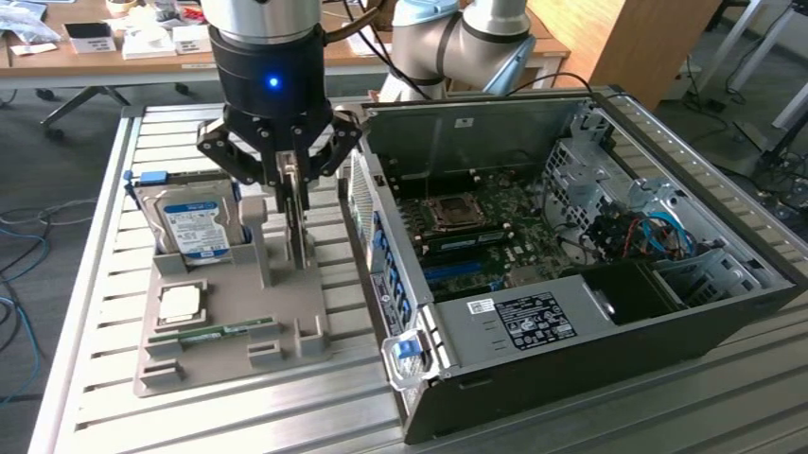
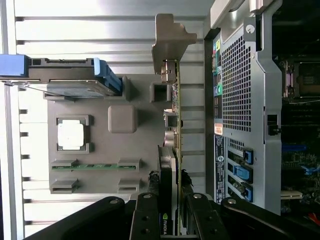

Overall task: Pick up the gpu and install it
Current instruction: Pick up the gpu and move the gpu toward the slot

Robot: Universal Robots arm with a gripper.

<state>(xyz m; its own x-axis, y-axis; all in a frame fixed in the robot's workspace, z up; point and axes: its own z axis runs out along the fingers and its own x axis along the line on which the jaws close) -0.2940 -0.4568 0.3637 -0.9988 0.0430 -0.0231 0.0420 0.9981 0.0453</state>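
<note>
The gpu (image 1: 299,232) stands on edge above the grey holder tray (image 1: 227,355), just off the exterior view's left of the open computer case (image 1: 606,322). My gripper (image 1: 293,180) comes down from above and is shut on the card's upper edge. In the wrist view the gpu (image 2: 174,100) runs edge-on away from the gripper (image 2: 170,177), a dark finger (image 2: 153,181) pressed to each face, and its silver bracket (image 2: 170,37) is at the far end. Whether the card's lower edge still rests in its slot of the tray is hidden.
The tray (image 2: 100,145) also holds a silver hard drive (image 1: 196,227) with a blue-white label, a CPU (image 1: 181,303) and a green memory stick (image 1: 215,333). The case lies open with its motherboard (image 1: 505,218) exposed; its rear grille (image 2: 240,100) is close beside the card.
</note>
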